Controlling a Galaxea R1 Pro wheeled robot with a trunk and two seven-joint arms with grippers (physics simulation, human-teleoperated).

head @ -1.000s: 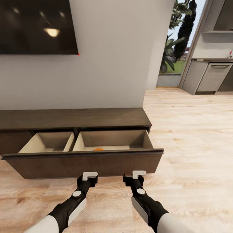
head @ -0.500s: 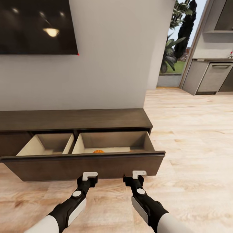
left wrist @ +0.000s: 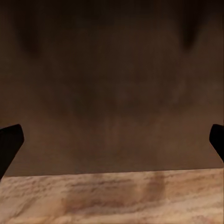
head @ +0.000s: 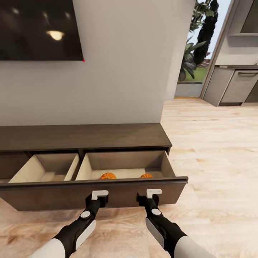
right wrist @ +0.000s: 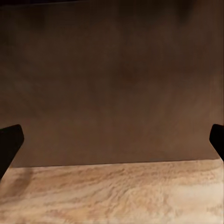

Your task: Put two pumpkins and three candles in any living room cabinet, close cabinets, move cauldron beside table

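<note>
Right up against the wall under the dark TV screen (head: 39, 30) sits the cabinet (head: 82, 136), with its wide drawer (head: 93, 193) pulled out over the wood floor (head: 215, 161); two pumpkins sit in the right-hand compartment, one (head: 108, 176) near the middle and one (head: 146, 175) further right, well apart; left compartment looks bare. Left claw (head: 99, 194) and right claw (head: 154, 193) both hover just in front of the drawer front; wrist views show each one's fingers spread wide, nothing held.
</note>
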